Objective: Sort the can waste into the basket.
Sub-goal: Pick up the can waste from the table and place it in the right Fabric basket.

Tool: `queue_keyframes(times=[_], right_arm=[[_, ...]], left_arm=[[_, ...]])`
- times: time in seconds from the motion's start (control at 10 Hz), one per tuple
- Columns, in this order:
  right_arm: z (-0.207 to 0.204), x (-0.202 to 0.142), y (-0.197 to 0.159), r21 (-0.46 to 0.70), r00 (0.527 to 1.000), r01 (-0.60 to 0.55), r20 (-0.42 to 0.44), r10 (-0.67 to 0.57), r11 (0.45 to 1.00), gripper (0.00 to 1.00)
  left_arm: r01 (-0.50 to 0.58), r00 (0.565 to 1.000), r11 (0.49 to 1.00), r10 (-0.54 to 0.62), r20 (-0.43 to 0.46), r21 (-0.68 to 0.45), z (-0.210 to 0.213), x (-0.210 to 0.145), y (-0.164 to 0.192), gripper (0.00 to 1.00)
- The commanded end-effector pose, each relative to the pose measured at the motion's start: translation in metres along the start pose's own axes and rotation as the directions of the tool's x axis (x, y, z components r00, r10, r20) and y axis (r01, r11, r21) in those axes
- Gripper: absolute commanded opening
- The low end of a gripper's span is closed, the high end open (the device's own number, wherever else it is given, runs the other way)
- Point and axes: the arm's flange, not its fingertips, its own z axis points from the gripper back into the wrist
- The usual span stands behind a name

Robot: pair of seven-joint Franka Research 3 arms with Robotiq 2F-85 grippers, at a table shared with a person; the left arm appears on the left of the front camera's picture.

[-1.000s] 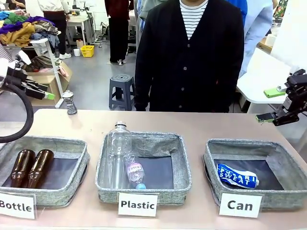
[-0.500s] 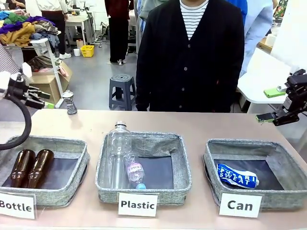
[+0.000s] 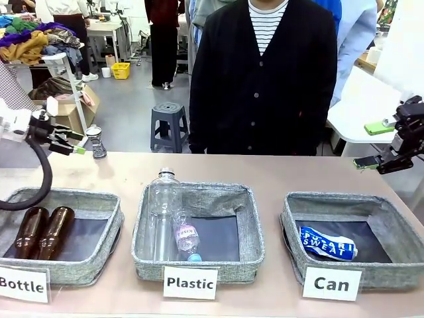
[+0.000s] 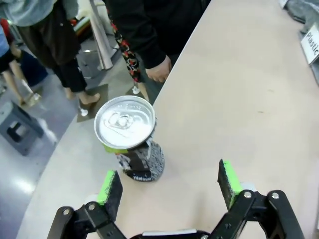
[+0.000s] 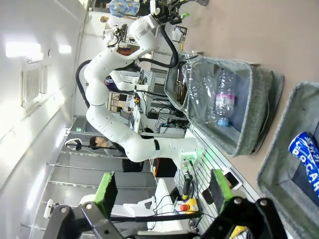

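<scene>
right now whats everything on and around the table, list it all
dark can: 1, silvery-black, upright, far left table edge
blue can: 1, dented, lying in Can basket
brown bottles: 2, in Bottle basket
clear plastic bottles: 2, in Plastic basket
labels: 3, white, at the baskets' front
stool: 1, grey, behind table
person: 1, black cardigan, far side
left pincer: open, near dark can
right pincer: open, far right, above the table
</scene>
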Motion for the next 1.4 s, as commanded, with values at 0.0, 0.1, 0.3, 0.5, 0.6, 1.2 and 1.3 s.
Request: queue_keyframes(times=[0.0, 0.1, 0.3, 0.5, 0.6, 1.2, 1.3], right_arm=[[0.000, 0.000, 0.002, 0.000, 1.000, -0.007, -0.003, 0.007, 1.000, 1.00], [0.000, 0.000, 0.002, 0.000, 1.000, -0.007, -0.003, 0.007, 1.000, 1.00], [0.000, 0.000, 0.002, 0.000, 1.000, -0.007, -0.003, 0.007, 1.000, 1.00], [0.000, 0.000, 0.002, 0.000, 1.000, -0.007, -0.003, 0.007, 1.000, 1.00], [0.000, 0.000, 0.002, 0.000, 1.000, -0.007, -0.003, 0.007, 1.000, 1.00], [0.000, 0.000, 0.002, 0.000, 1.000, -0.007, -0.003, 0.007, 1.000, 1.00], [0.000, 0.000, 0.002, 0.000, 1.000, -0.007, -0.003, 0.007, 1.000, 1.00]], left_arm=[[-0.053, 0.998, 0.998, 0.052, -0.025, -0.026, -0.005, -0.001, 0.033, 1.00], [-0.089, 0.996, 0.996, 0.088, -0.029, -0.018, -0.010, -0.005, 0.042, 1.00], [-0.102, 0.994, 0.994, 0.101, -0.032, -0.030, -0.019, -0.007, 0.052, 1.00], [-0.077, 0.997, 0.995, 0.076, -0.017, -0.056, -0.028, -0.003, 0.056, 1.00], [-0.076, 0.997, 0.995, 0.075, -0.021, -0.067, -0.034, -0.002, 0.059, 1.00], [0.007, 0.998, 0.991, 0.002, 0.067, -0.137, -0.064, 0.006, 0.067, 1.00], [0.002, 0.998, 0.991, 0.007, 0.062, -0.136, -0.066, 0.007, 0.067, 1.00]])
